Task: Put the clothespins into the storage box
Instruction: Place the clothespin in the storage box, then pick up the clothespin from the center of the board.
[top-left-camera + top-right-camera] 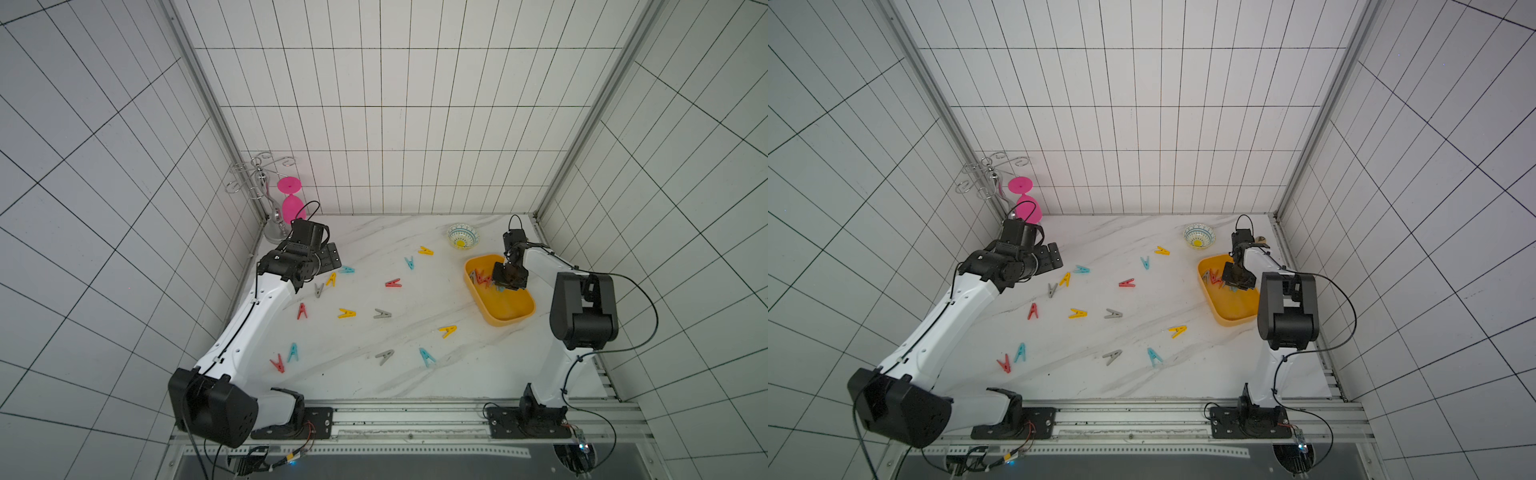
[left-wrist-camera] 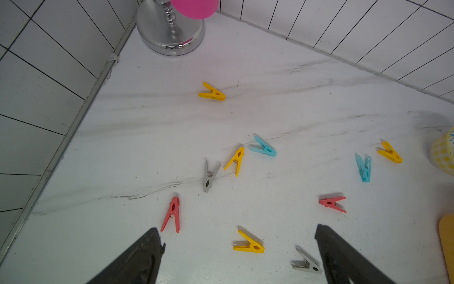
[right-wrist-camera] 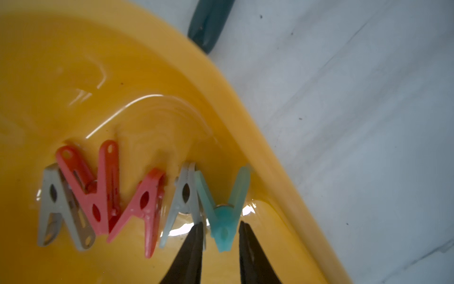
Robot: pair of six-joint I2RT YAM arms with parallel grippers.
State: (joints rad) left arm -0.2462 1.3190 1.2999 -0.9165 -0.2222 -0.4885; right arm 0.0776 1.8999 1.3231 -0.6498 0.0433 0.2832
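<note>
Left claw (image 2: 238, 228): black jaws spread as wide as they go, nothing between them; it hovers over the left rear of the white marble-look table (image 1: 415, 382).
Loose clips: small A-shaped plastic clothespins (image 1: 346, 313) in yellow, red, teal and grey lie scattered flat across the table.
Storage box (image 1: 509, 305): shallow yellow-orange plastic tray with rounded corners, at the table's right, just in front of a small round patterned bowl (image 1: 462, 237).
In the box: two red and two grey clips in a row; the end grey clip (image 3: 183, 196) touches a translucent teal plastic clip (image 3: 222, 214).
Right claw (image 3: 220, 225): low inside the box, jaws parted a little, straddling the teal clip's nose with a sliver of gap each side; not clamped on it, as far as I can tell.
Step in hand: setting down the teal clip.
Doing it well: widen the jaws before lifting, then rise straight up so neither finger snags the grey clip or the box wall.
</note>
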